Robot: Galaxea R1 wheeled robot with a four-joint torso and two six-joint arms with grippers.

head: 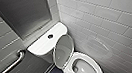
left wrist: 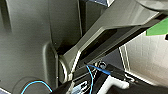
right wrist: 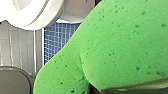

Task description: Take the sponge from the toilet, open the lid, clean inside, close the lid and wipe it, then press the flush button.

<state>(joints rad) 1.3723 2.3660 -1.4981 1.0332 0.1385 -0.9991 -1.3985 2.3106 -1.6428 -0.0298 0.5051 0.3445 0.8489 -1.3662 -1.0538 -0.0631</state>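
Right jaws clamped on sponge [right wrist: 120, 42], near toilet [right wrist: 37, 12] bowl.

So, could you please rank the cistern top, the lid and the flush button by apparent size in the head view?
Cistern top, largest.
Lid, raised and foreshortened, so a close second.
Flush button, by far the smallest.

The lid [head: 63, 51] is seen raised against the cistern of the toilet [head: 83, 68], with the flush button [head: 50, 36] set in the cistern top.
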